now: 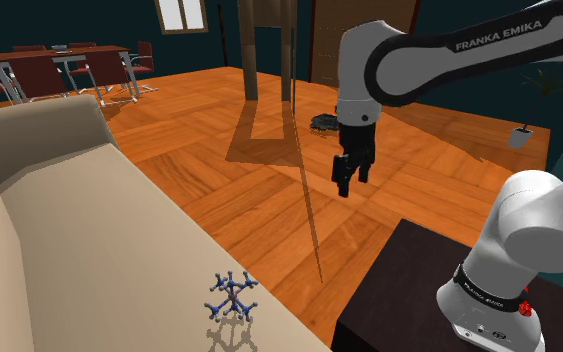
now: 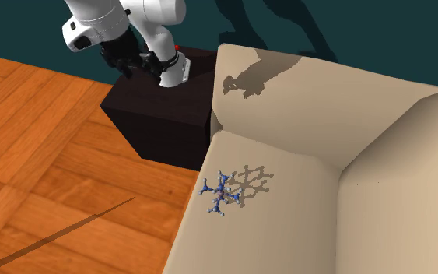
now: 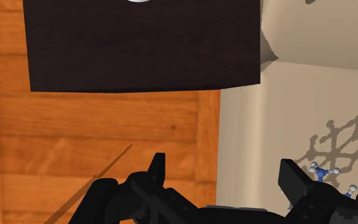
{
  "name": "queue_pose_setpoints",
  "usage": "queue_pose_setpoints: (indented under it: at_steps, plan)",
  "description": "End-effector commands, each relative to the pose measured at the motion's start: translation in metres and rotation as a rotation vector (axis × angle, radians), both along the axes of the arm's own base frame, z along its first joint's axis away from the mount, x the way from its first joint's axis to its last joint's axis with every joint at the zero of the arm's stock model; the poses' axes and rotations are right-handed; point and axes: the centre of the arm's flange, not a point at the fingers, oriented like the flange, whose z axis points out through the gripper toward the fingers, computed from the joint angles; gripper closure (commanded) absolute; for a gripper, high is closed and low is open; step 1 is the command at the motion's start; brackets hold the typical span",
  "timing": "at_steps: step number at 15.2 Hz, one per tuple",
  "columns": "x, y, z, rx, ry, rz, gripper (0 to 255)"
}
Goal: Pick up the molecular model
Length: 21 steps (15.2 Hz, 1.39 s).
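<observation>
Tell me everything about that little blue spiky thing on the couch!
It is a small molecular model: blue and whitish balls joined by thin sticks that branch out from a darker, purplish middle. It looks like plastic. It rests alone on the beige sofa seat, close to the front edge. It throws a branching shadow beside it. Only the seat touches it; the open gripper hangs apart, over the wooden floor.

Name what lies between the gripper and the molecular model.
In the shoulder view, only bare wooden floor and the beige sofa seat separate the open gripper from the molecular model; nothing stands between.
</observation>
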Motion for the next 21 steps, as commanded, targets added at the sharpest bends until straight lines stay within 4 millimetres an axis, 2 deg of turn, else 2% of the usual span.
queue_pose_setpoints:
  at_steps: [1,21]
  plan:
    - [0.008,0.019,-0.018,0.0,-0.001,-0.002,0]
    - [0.085,0.203,-0.19,-0.001,0.001,-0.016,0]
